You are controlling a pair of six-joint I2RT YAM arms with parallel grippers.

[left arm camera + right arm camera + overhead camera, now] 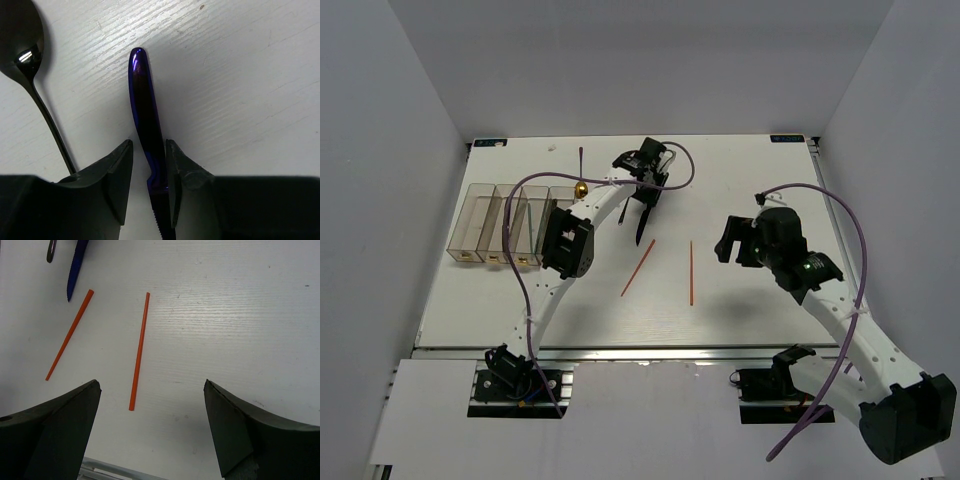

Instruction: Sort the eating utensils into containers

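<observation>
Left gripper part open astride the blue knife handle, with a sliver of gap on one side. Knife lies flat on the table toward the far edge, black spoon just beside it. Right gripper wide open, holding nothing, above two orange chopsticks mid-table.
</observation>
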